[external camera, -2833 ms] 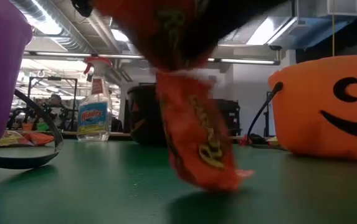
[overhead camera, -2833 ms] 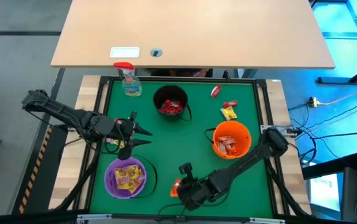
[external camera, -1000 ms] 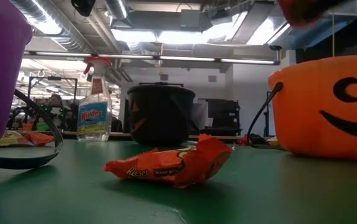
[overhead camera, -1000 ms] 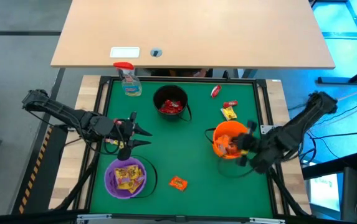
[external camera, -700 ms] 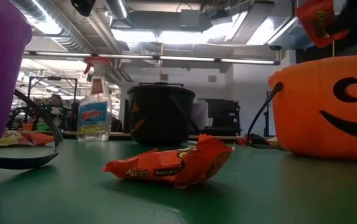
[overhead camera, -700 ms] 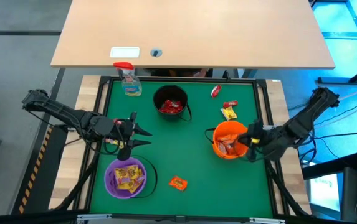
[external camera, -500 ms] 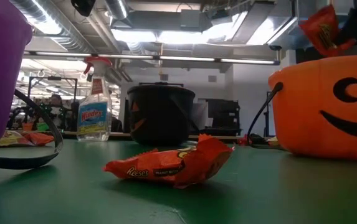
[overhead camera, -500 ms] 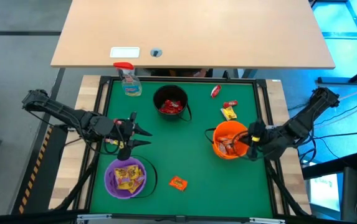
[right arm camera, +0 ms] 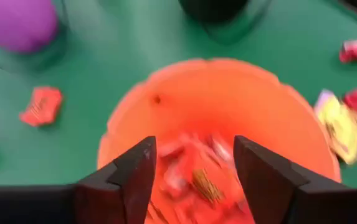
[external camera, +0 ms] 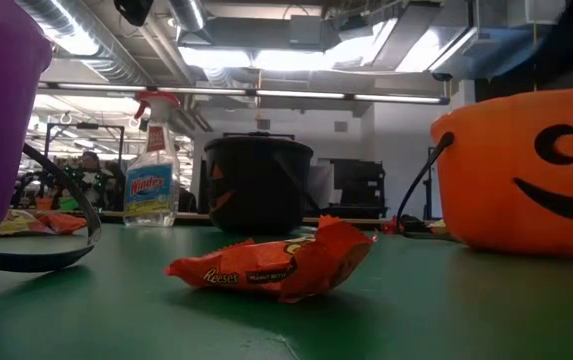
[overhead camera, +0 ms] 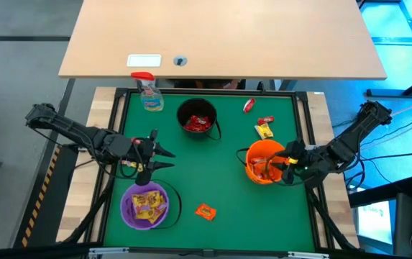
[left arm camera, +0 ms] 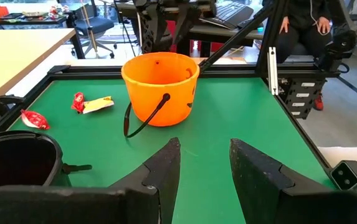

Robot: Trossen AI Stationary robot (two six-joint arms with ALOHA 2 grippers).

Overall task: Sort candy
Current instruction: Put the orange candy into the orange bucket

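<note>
Three buckets stand on the green table (overhead camera: 234,216): orange bucket (overhead camera: 267,161) near the right edge, purple bucket (overhead camera: 145,206) near the front left corner, black bucket (overhead camera: 197,119) toward the back. Over the orange one the right gripper (overhead camera: 290,165) is held spread and empty. The left gripper (overhead camera: 164,158) is parted, idle. An orange candy (overhead camera: 206,211) by the front edge could be missed; three sweets (overhead camera: 263,129) near the back right corner could be swept off.

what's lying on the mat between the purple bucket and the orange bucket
One orange-red candy packet lies on the mat between the purple bucket and orange bucket, seen in the high view.
</note>
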